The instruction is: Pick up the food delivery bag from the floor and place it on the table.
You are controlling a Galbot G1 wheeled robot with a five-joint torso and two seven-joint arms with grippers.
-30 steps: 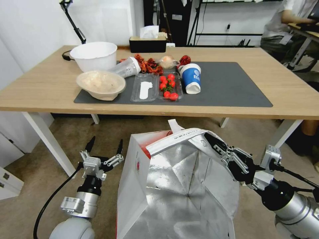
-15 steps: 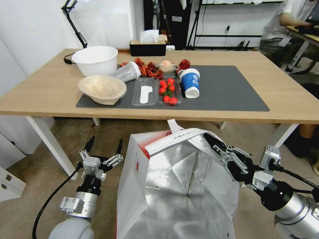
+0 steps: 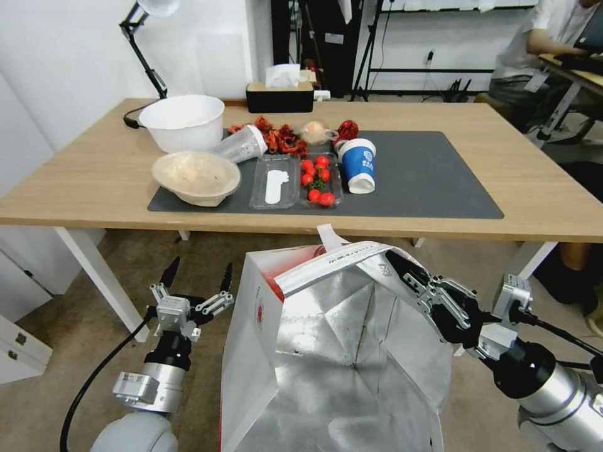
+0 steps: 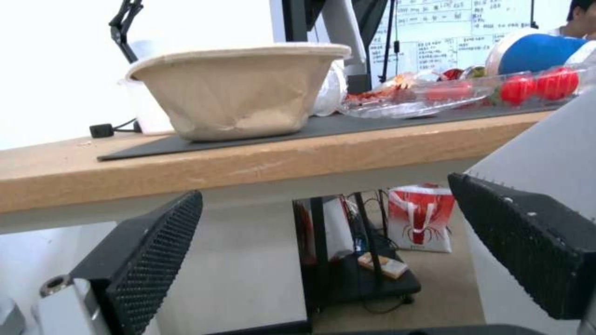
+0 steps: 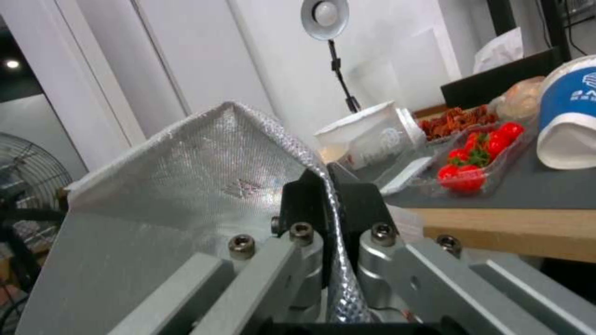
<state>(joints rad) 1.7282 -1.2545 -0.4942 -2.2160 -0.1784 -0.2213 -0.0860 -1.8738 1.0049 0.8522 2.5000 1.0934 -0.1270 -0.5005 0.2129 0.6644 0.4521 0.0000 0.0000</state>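
The food delivery bag (image 3: 339,358) hangs open low in the head view, silver foil inside, with a white side and a round red logo. My right gripper (image 3: 402,267) is shut on its far right rim; the right wrist view shows the jaws (image 5: 326,179) pinching the foil edge (image 5: 205,186). The bag's base is out of view. My left gripper (image 3: 198,271) stands open just left of the bag, touching nothing. In the left wrist view, its fingers (image 4: 155,251) point under the table edge (image 4: 248,163). The table (image 3: 94,188) lies just beyond the bag, above the carpeted floor (image 3: 75,326).
On the grey mat (image 3: 427,176) sit a paper bowl (image 3: 196,176), a clear tray of tomatoes (image 3: 319,179) and a tipped blue cup (image 3: 359,164); its right half is bare. A white bowl (image 3: 182,120) and tissue box (image 3: 279,95) stand behind. A white table leg (image 3: 94,276) is near my left arm.
The whole view has shifted: the table sits lower in the picture and shows more of its top. Both arms and the bag keep their place in the picture, grips unchanged.
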